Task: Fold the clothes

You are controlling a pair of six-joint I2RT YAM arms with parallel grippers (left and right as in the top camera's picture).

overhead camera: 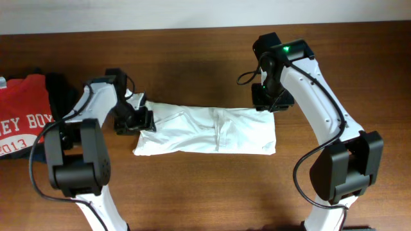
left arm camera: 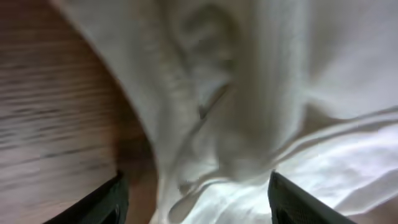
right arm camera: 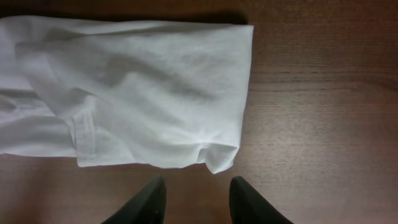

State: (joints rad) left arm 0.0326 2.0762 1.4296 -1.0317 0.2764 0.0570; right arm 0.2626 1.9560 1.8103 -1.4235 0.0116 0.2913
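**Robot lab bench, set up for handling clothes**

Looks like a robotics lab or test station; left arm (overhead camera: 96, 96) and right arm (overhead camera: 314, 90) are mounted at a plain wood-grain table (overhead camera: 205, 192); bare pale wall (overhead camera: 128, 13) behind; white T-shirt (overhead camera: 212, 131) laid mid-table; red T-shirt (overhead camera: 22, 122) and dark garments (overhead camera: 56, 90) piled at the edge.

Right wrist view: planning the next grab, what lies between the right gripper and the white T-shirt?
Only bare table separates the right gripper from the white T-shirt, shown in the right wrist view.
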